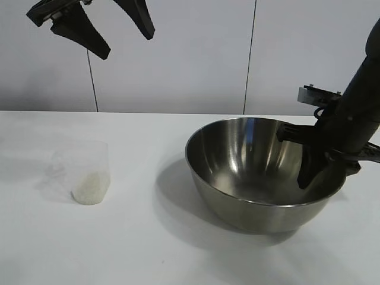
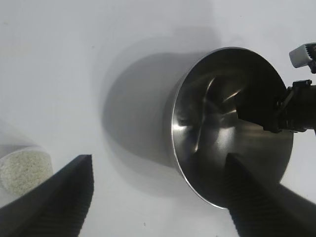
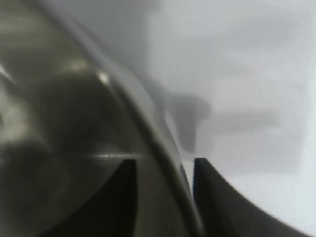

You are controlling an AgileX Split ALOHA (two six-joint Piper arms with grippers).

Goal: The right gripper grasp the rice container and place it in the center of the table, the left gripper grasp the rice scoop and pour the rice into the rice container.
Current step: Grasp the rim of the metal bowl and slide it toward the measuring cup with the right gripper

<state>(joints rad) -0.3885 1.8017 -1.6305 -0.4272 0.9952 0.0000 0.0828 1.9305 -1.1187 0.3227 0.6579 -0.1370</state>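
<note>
Astride the rice container (image 1: 249,178) rim, right tool (image 1: 323,172); left tool (image 1: 122,35) aloft.

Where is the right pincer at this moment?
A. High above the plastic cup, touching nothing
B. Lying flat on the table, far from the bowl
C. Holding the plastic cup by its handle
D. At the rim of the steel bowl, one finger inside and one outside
D. The right pincer straddles the wall of the rice container: in the right wrist view its rim runs between the two fingers, pressed on it.
</note>
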